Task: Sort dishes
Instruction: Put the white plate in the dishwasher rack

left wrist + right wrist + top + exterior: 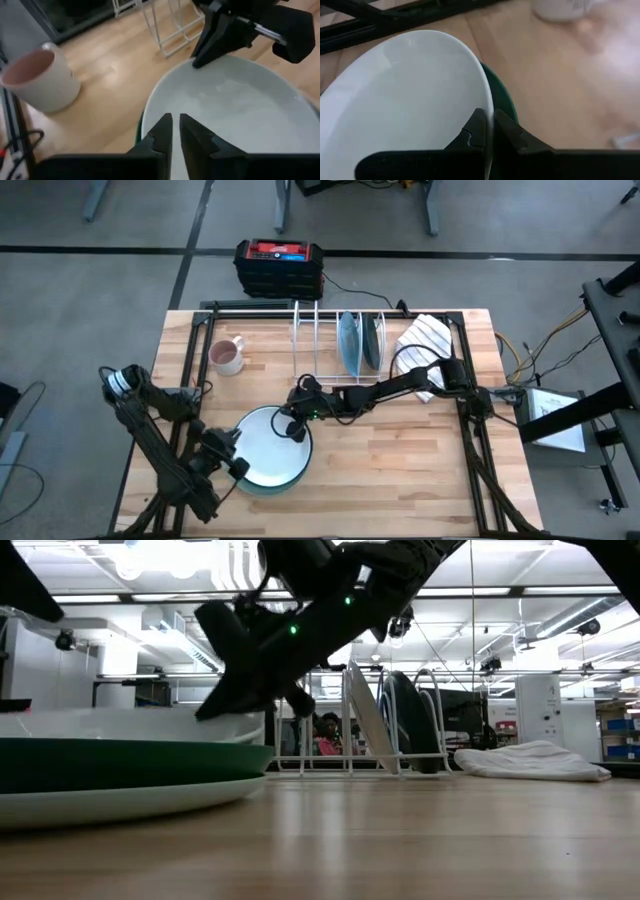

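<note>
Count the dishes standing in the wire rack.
2: a pale blue plate and a dark grey plate, upright side by side in the rack's right-hand slots. A thinner one may be hidden.

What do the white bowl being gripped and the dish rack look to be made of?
White bowl: looks like glazed ceramic, or possibly melamine; smooth, opaque, softly glossy, with a thin rim pinched by the right gripper. Dish rack: thin white rods, likely coated metal wire.

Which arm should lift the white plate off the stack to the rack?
Likely right. The right gripper is shut on the white plate at its far rim, on the side toward the dish rack. The left gripper is held above the left rim, farther from the rack.
</note>
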`<control>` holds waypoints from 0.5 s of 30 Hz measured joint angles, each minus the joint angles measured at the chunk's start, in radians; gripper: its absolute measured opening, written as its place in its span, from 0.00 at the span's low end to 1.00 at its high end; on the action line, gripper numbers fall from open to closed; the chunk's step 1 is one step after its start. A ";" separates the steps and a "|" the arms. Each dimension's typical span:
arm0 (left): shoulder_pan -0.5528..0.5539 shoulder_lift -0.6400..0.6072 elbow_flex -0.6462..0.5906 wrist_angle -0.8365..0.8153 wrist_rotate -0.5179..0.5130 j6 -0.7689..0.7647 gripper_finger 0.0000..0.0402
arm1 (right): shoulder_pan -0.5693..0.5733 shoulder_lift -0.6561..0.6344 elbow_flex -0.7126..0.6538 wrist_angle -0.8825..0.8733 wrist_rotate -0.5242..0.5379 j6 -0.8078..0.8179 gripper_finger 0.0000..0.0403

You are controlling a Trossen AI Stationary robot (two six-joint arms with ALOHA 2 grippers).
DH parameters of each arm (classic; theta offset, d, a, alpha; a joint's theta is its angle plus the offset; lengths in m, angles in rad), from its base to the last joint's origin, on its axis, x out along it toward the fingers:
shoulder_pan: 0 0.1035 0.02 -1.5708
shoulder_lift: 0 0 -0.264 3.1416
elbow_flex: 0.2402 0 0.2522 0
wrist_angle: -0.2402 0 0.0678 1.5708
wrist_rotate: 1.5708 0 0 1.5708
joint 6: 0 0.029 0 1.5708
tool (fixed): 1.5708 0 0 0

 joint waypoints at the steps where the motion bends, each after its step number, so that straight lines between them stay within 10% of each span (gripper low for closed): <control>1: -0.006 -0.021 -0.004 0.000 0.004 -0.015 0.08 | 0.003 -0.008 0.000 0.000 0.003 -0.024 0.00; 15: -0.013 -0.204 -0.040 0.002 -0.007 -0.134 0.37 | 0.076 -0.104 0.019 0.021 0.225 -0.364 0.00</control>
